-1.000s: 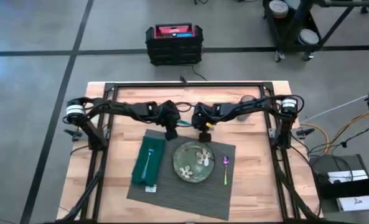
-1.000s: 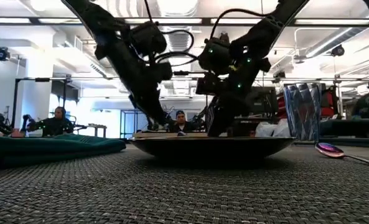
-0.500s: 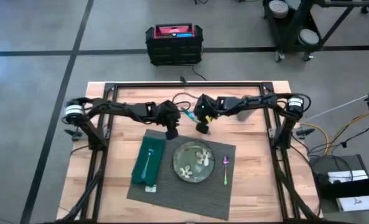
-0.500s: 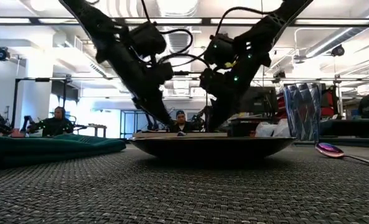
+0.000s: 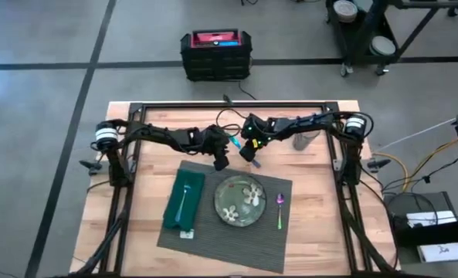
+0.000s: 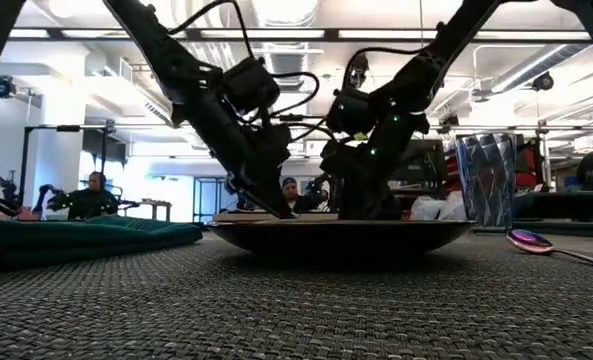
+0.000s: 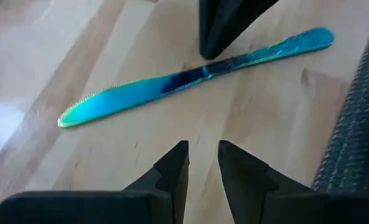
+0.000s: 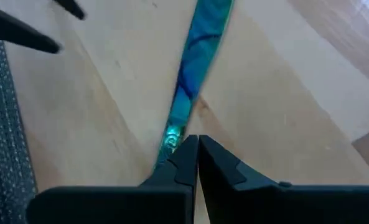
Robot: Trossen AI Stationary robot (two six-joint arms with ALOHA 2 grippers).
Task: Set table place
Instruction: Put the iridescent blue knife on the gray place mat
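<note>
A teal-blue knife (image 7: pixel 190 78) lies flat on the wooden table (image 5: pixel 313 166), just beyond the far edge of the dark grey placemat (image 5: pixel 229 235). My right gripper (image 8: pixel 193 146) is shut and comes down on the knife near its middle. My left gripper (image 7: pixel 203 163) hovers over bare wood on the knife's near side, its fingers a little apart with nothing between them. In the high view both grippers, left (image 5: pixel 222 162) and right (image 5: pixel 248 153), meet over the knife (image 5: pixel 233 144). My right gripper's shut fingertips (image 7: pixel 214 50) meet the knife where the handle joins the blade (image 7: pixel 224 62), coming from above and slanting down. They close on nothing. The knife lies flat on the table along its whole length.
On the placemat sit a green plate (image 5: pixel 240 202), a dark green napkin (image 5: pixel 184 199) with a fork on it to its left, and a purple spoon (image 5: pixel 280 208) to its right. A clear glass (image 5: pixel 306 133) stands at the far right of the table.
My right gripper has gone from above the placemat's far edge toward the table's far edge and a little left, down to the knife. My left gripper has shifted toward the right, closer to the knife. The knife has turned and now lies slantwise; the plate, napkin and spoon have stayed in place.
</note>
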